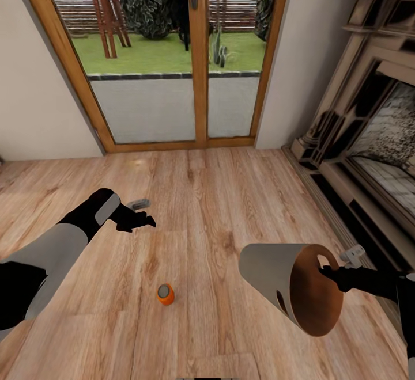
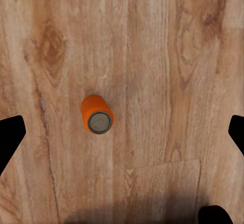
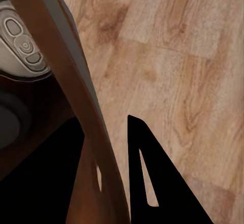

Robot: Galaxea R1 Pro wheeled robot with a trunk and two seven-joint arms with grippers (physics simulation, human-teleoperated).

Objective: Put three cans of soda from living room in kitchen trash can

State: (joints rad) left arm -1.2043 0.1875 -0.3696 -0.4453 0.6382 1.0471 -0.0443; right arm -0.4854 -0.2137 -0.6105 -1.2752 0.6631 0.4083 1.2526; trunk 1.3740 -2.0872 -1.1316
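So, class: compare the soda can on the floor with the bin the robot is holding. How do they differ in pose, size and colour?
Pose: the can of soda stands upright on the wood floor, free of any grip; the tash can hangs tipped on its side, its rim pinched by the right gripper.
Size: the can is far smaller than the bin.
Colour: the can is orange with a grey top; the bin is pale grey outside, brown inside.
Both are cylinders.

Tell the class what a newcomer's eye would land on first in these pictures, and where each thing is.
The trash can stands out first: tipped on its side in mid-air, brown inside facing the camera, its rim gripped by the right gripper. Next comes the lone orange soda can, upright on the wood floor below the open left gripper. Behind, glass doors show a green garden.
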